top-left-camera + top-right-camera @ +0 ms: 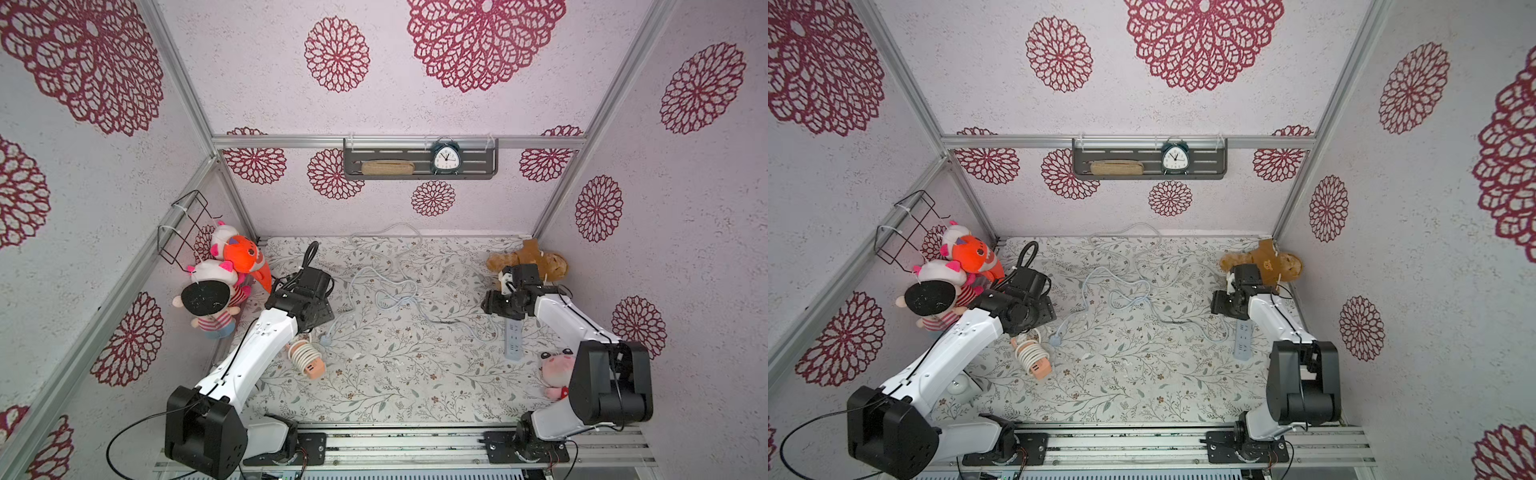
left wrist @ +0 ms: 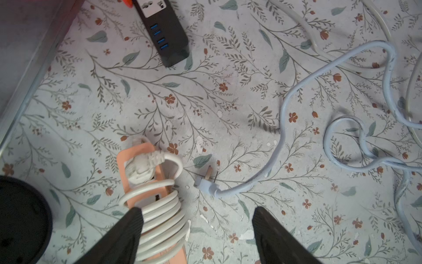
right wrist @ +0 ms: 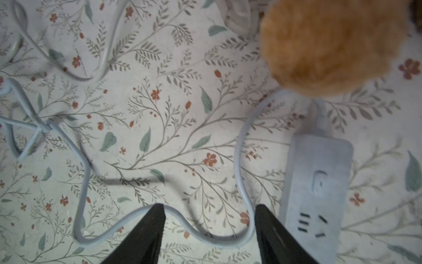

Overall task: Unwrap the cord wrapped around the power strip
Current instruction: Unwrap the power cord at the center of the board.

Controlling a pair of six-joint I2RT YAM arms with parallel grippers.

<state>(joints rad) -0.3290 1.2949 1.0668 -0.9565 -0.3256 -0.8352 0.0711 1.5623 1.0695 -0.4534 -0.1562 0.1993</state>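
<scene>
A peach power strip [image 1: 308, 360] [image 1: 1037, 360] lies at the table's front left with a white cord [image 2: 159, 205] coiled tightly around it. The cord's plug [image 2: 139, 169] rests on top of the strip. My left gripper [image 2: 197, 212] hangs open well above it. One of its fingers [image 2: 133, 221] overlaps the coil and the other is over bare table. My right gripper [image 3: 210, 212] [image 1: 494, 301] is open over a loose pale blue cord [image 3: 239, 160], beside the blue power strip [image 3: 319, 182] [image 1: 514, 340]. Neither gripper holds anything.
The blue cord snakes across the middle of the table to its plug [image 2: 205, 182] near the peach strip. A black power strip [image 2: 164, 29] lies by the left wall. A loose white cord [image 1: 386, 237] lies at the back. Plush toys sit at the left [image 1: 224, 282], back right [image 1: 532, 259] and front right [image 1: 555, 368].
</scene>
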